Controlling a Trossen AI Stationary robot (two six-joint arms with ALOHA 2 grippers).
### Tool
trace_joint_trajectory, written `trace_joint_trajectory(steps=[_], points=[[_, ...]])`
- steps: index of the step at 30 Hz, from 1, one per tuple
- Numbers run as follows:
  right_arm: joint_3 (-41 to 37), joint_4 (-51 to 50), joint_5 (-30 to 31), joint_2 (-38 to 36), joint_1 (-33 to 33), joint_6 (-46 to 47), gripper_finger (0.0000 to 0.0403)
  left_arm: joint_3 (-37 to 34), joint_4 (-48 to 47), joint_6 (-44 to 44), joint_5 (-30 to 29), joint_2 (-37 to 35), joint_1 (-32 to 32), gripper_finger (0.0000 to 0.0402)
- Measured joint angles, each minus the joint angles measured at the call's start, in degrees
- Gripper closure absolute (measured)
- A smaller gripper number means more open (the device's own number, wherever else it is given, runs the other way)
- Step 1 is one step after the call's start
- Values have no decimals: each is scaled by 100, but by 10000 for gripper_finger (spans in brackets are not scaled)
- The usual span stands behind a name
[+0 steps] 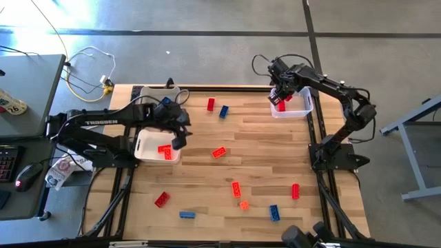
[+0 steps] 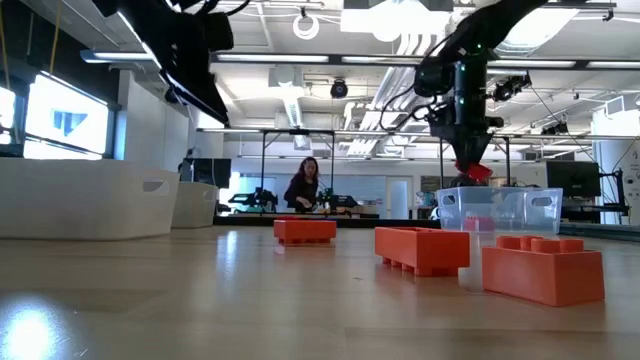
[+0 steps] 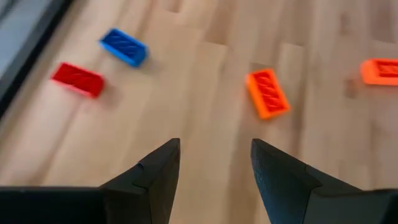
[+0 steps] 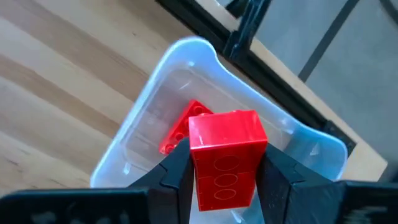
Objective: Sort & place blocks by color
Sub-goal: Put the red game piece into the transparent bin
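Observation:
Red, blue and orange studded blocks lie scattered flat on the wooden table (image 1: 262,158), among them a red one (image 1: 211,105), a blue one (image 1: 224,111) and an orange one (image 1: 218,152). My right gripper (image 1: 280,98) hangs over the clear bin (image 1: 298,107) at the far right, shut on a red block (image 4: 224,155); another red block (image 4: 181,127) lies in that bin. My left gripper (image 3: 214,162) is open and empty, beside the white bin (image 1: 145,146) at the left, which holds orange-red blocks (image 1: 165,150). It hovers above bare table near an orange block (image 3: 267,93). My right gripper pinches the red block by its two long side faces (image 4: 194,163), one finger (image 4: 177,171) on each side, coming from above and pointing down. The block is lifted clear above the clear bin (image 2: 500,210), its smooth end face (image 4: 225,130) pointing down at the bin.
A third bin (image 1: 160,92) at the far left corner holds a blue block (image 1: 165,101). More blocks lie near the near edge: red (image 1: 162,200), blue (image 1: 187,214), orange (image 1: 244,204), blue (image 1: 274,212), red (image 1: 295,191). A person (image 2: 303,185) sits far behind the table.

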Motion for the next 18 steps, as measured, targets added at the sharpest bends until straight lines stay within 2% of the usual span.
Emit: trace_joint_trajectory(steps=[9, 18], points=[[-773, 423, 82, 7, -219, -56, 296, 0, -219, -461, 203, 0, -918, 218], [-1022, 638, -11, 7, -524, -55, 296, 0, -236, -682, 189, 33, -1698, 218]])
